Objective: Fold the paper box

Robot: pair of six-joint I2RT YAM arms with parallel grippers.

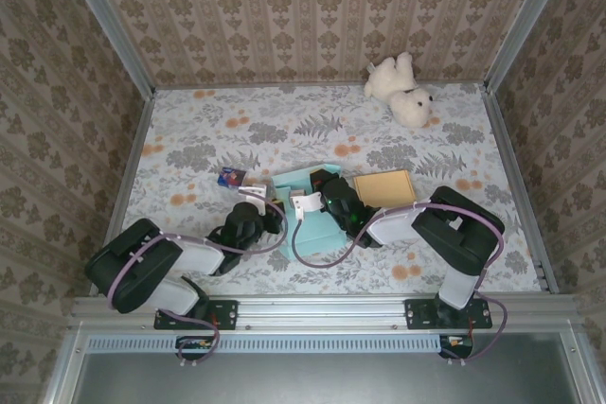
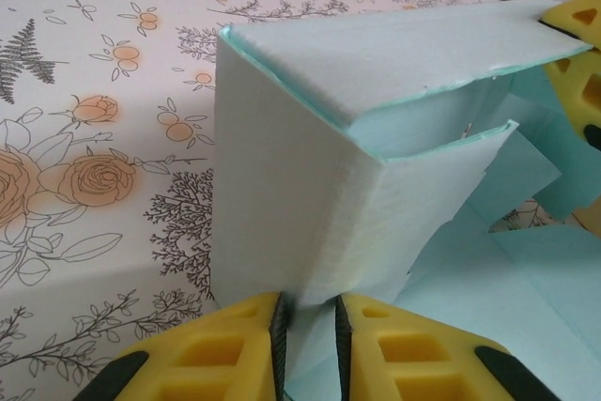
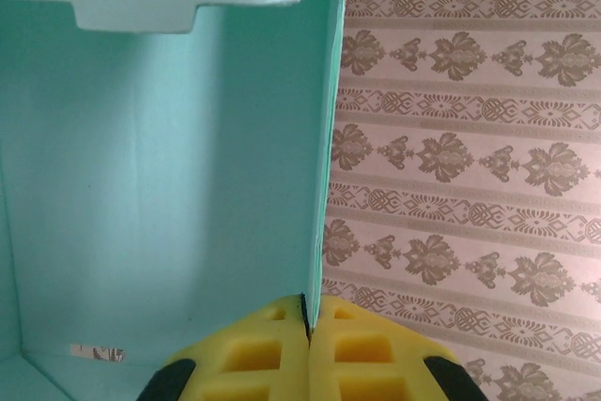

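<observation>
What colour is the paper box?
The paper box is pale turquoise. It shows best in the right wrist view.

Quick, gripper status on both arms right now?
Left gripper: partly open, around a wall of the paper box.
Right gripper: closed tight on the edge of another panel of the paper box.

The paper box (image 1: 320,226) I'm holding is pale mint card, half folded: one wall upright, topped by a notched flap, other panels lying flat on the flowered counter (image 1: 237,130).
</observation>
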